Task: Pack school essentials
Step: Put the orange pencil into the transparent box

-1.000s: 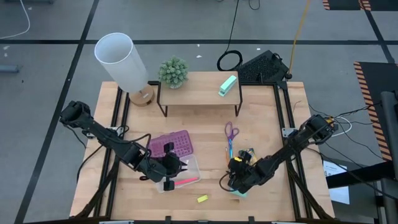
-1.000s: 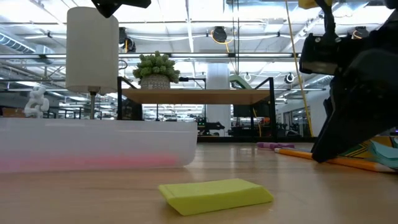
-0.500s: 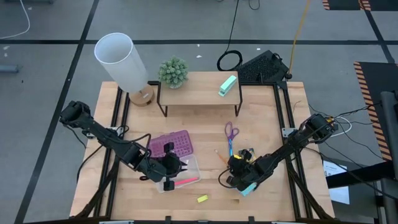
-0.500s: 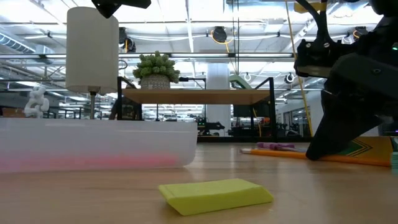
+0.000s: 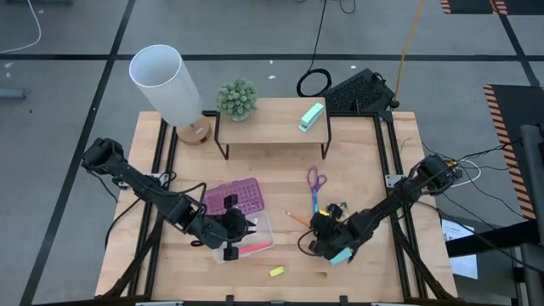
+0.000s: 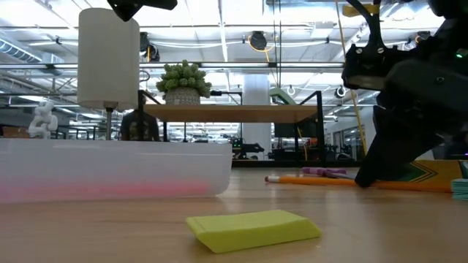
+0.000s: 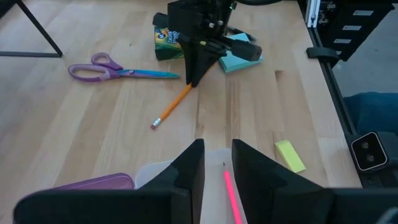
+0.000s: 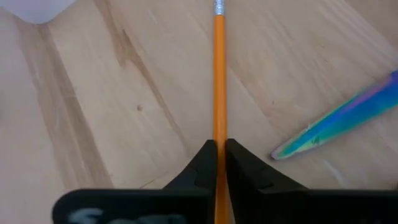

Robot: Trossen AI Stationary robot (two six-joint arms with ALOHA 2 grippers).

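Surface: wooden table [image 5: 365, 161], stationery scattered across it.
Right gripper [image 7: 193, 79]: I had it pinched on the orange pencil [image 8: 218, 74], low over the table.
Left gripper [image 7: 216, 163]: narrowly parted over the clear case [image 5: 255, 234].
Risk: I judged the thinly held pencil could pivot and slip.
Case contents: one pink pencil [image 7: 231, 194].
Elsewhere: scissors [image 5: 315, 185], crayon box [image 7: 165, 42], yellow eraser [image 5: 276, 271] lay outside.

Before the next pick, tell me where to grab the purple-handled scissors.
Grip the scissors across the closed blades, just below the purple handle loops, coming straight down. They lie flat on the table, and the blades give a narrow straight section, while the loops are wide and hollow.
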